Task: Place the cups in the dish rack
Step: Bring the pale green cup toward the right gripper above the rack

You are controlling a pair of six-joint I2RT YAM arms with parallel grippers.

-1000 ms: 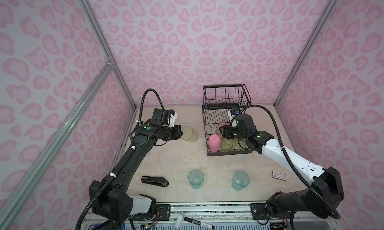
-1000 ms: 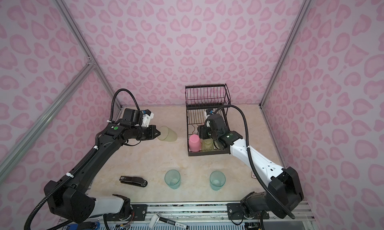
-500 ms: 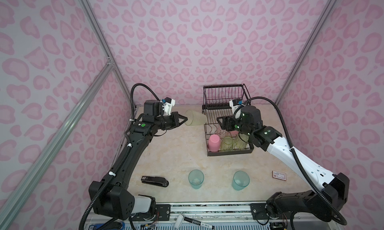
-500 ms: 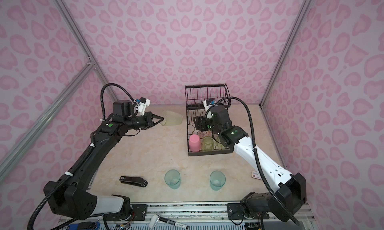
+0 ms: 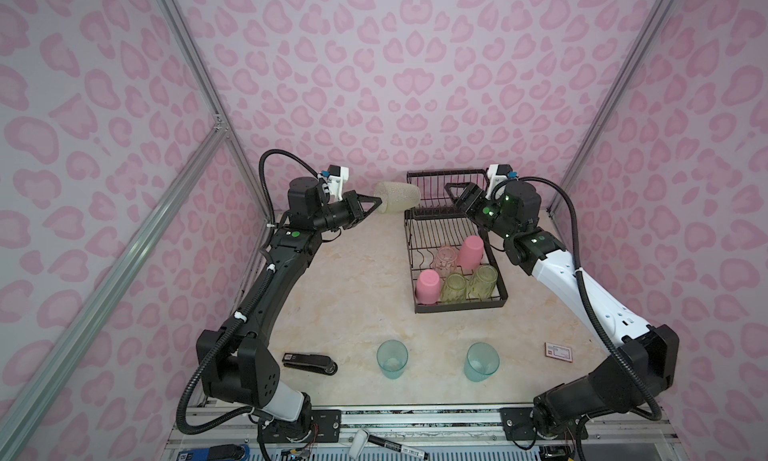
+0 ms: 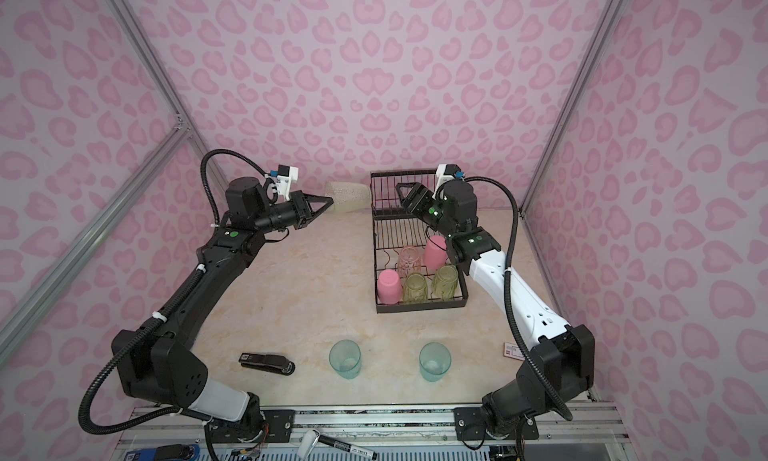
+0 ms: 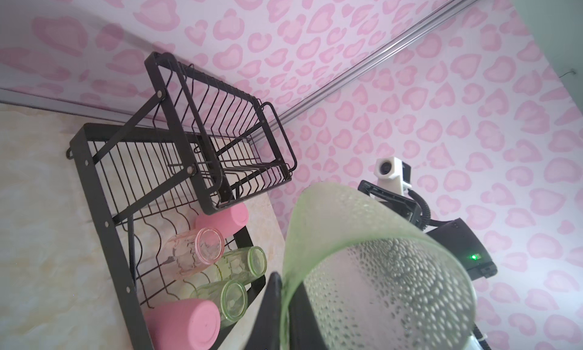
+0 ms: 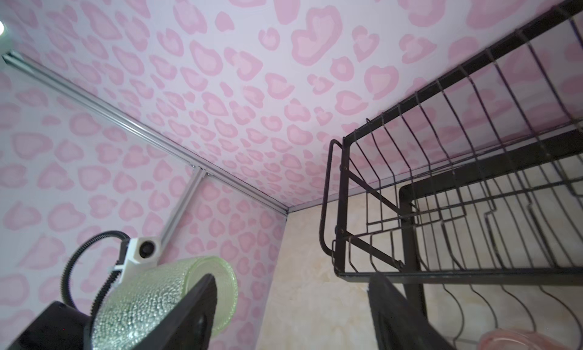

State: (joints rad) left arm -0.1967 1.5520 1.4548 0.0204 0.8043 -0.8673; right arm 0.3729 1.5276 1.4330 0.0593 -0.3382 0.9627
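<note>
Beside the upper basket (image 5: 440, 179): held yellow-green cup (image 5: 399, 197) hangs on its side above the table (image 5: 353, 296), mouth toward the left gripper (image 5: 373, 200); whether its base touches the basket cannot be told.
State of left gripper: pinching the cup's wall at the rim, one finger inside, one outside.
State of right gripper (image 8: 293, 277): fingers spread, nothing between them, raised over the lower tier, close to the basket.
Load in dish rack (image 5: 457, 309): five upturned cups on the lower tier: front pink cup (image 5: 428, 286), rear pink cup (image 5: 471, 253), orange-pink cup (image 5: 445, 261), two racked yellow-green cups (image 5: 454, 287) (image 5: 483, 281).
Location of teal cups (image 5: 392, 358) (image 5: 481, 361): upright on the table, well apart from the rack.
Sundries: stapler (image 5: 309, 362), card (image 5: 558, 351).
</note>
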